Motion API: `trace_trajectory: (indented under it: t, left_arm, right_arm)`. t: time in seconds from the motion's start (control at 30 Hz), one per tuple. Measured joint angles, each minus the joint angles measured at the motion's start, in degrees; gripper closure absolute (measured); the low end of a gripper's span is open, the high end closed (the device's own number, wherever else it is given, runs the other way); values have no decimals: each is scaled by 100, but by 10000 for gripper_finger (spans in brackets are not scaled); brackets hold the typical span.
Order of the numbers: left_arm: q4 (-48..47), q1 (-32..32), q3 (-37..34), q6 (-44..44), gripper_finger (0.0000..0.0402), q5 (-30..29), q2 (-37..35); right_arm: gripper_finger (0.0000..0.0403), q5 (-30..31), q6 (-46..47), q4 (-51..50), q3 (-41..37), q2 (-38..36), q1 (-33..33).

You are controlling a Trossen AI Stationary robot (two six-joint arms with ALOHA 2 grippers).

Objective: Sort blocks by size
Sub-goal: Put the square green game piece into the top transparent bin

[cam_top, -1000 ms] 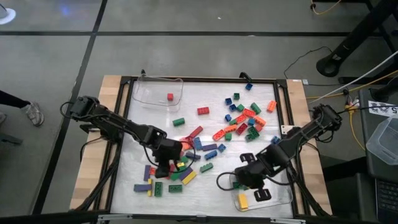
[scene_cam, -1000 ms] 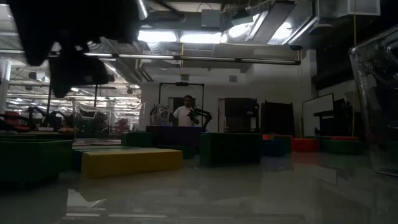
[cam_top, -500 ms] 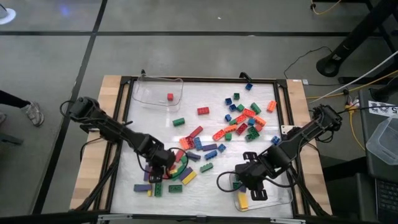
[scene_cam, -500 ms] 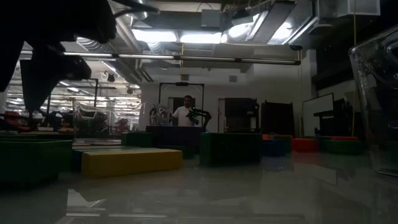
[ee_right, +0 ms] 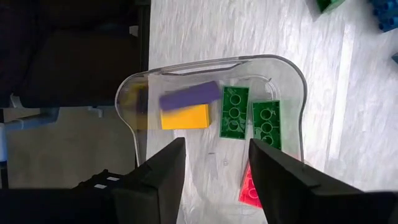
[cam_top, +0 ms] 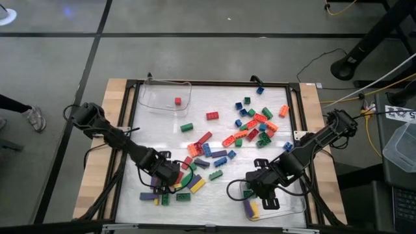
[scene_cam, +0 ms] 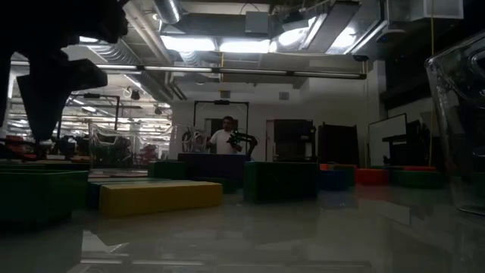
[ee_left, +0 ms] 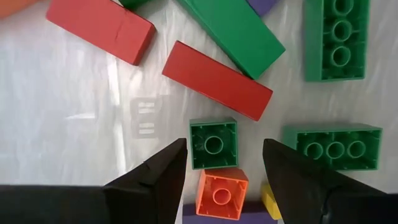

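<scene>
Many coloured blocks lie loose on the white table top, most of them right of centre (cam_top: 255, 122) and in a cluster at the near left (cam_top: 195, 183). My left gripper (cam_top: 166, 179) hangs open over that cluster, pointing down. In its wrist view the left gripper (ee_left: 224, 149) has a small green cube (ee_left: 213, 144) and an orange cube (ee_left: 222, 194) between its fingers, untouched. My right gripper (cam_top: 263, 195) stands open above the clear tray (ee_right: 292, 68) at the near right. In that tray lie a yellow brick (ee_right: 185, 116), a blurred purple brick (ee_right: 189, 96), two green bricks (ee_right: 234, 112) and a red one.
A second clear tray (cam_top: 166, 97) at the far left holds one red cube (cam_top: 177, 101). A black frame (cam_top: 208, 83) rims the table. The low view shows a yellow brick (scene_cam: 159, 197) close by and a person (scene_cam: 226, 136) far off in the room.
My left gripper has moved toward the table's near left over the cluster and has turned about its own axis. My right gripper has stayed over the near right tray and has let go of a purple brick, which now shows in the tray by the yellow one.
</scene>
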Motion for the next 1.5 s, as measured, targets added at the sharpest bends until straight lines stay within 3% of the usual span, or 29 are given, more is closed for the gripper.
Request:
trace_trajectory:
  t: [0.77,0.97,1.17,1.5]
  left_arm:
    - [14,8,9,-11,214,-11,949]
    - [14,262,-7,106,282,-16,752]
    - [10,722,-7,526,282,-20,414]
    - [-23,1993,2,1920,282,-608,-566]
  right_arm:
    - [226,205,-95,7,-2,0,0]
    - [226,682,-731,0,-2,2,-59]
    - [226,1282,-1454,-107,-4,0,-395]
    - [226,1301,-2491,-382,-123,0,-1707]
